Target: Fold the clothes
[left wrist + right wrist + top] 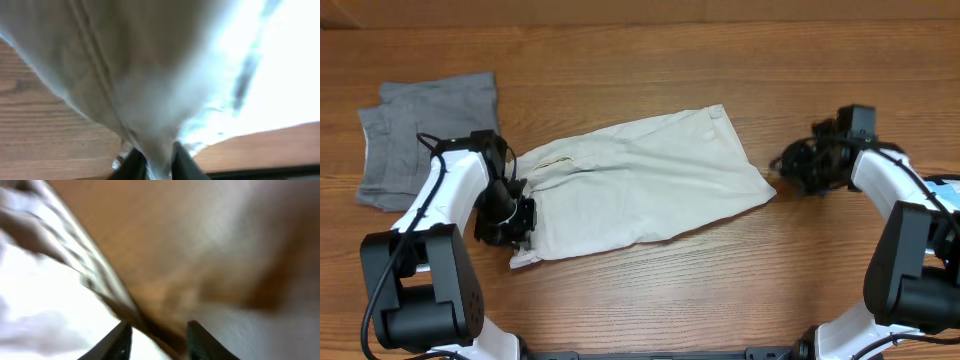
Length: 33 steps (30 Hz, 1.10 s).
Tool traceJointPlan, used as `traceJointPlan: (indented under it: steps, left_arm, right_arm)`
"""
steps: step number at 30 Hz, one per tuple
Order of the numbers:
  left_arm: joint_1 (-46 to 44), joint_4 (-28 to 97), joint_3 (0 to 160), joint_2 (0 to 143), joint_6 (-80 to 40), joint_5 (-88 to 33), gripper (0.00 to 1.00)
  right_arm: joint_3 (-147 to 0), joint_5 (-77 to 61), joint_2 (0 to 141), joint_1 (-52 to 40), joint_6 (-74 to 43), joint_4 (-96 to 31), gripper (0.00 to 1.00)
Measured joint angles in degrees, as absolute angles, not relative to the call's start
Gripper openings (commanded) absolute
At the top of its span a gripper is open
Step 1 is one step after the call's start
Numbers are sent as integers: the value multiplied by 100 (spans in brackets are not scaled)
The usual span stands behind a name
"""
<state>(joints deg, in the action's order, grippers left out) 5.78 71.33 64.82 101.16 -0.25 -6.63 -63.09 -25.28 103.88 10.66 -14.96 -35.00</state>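
The pale beige shorts [640, 185] lie spread across the middle of the wooden table [650, 290] in the overhead view, folded lengthwise, one end at the left and the other at the right. My left gripper [512, 220] is opening at the shorts' left edge; in the left wrist view cream cloth [150, 75] is between the two black fingers [159, 165]. My right gripper [790, 165] is open and empty, just right of the shorts' right corner. The right wrist view is blurred, with its fingers [157, 337] apart over wood and pale cloth [45, 305] at the left.
The darker grey shorts [425, 135] lie folded at the far left of the table, behind my left arm. A light-blue item [945, 185] shows at the right edge behind my right arm.
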Motion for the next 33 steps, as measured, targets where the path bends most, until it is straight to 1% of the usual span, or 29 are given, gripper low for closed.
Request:
traceJointPlan:
  steps: [1,2,4,6,7,10,14,18,20,24,28,29,30,33]
  left_arm:
    - [578,7231,6626,10116,58,-775,38]
    - [578,7306,6735,10116,119,-862,42]
    - [578,7478,7011,10116,191,-1098,52]
    - [578,7609,7299,10116,305,-1326,64]
    - [578,7640,7422,10116,333,-1417,67]
    - [578,7572,7561,10114,342,-1588,67]
    - [578,7196,7568,10114,346,-1634,65]
    - [578,6792,7570,10114,357,-1627,64]
    - [578,6672,7570,10114,360,-1581,64]
    - [578,6552,7570,10114,360,-1275,64]
    - [578,6366,7568,10114,360,-978,60]
    - [578,6296,7568,10114,357,-934,56]
    - [578,6213,7561,10114,355,-893,53]
    - [578,6023,7474,10114,360,-810,35]
  right_arm:
    - [-6554,-2565,10388,1028,-1413,-3470,45]
    - [-6687,-2593,10388,1000,-1356,-3437,46]
    - [-7083,-2650,10388,840,-1278,-3334,50]
    - [-7293,-2681,10388,596,-1194,-3142,52]
    - [-7323,-2681,10388,454,-1170,-3061,54]
    - [-7321,-2532,10412,-27,-1118,-2919,57]
    - [-7323,-2379,10676,-554,-1059,-2432,58]
    - [-7323,-2309,11229,-770,-1048,-2093,62]
    - [-7321,-2281,11489,-786,-1044,-2008,61]
    - [-7317,-2294,11751,-781,-1007,-1852,47]
    - [-7317,-2497,11756,-773,-880,-1752,18]
    - [-7317,-2534,11756,-766,-851,-1754,4]
    - [-7317,-2561,11756,-760,-836,-1754,4]
    - [-7319,-2606,11756,-720,-873,-1758,4]
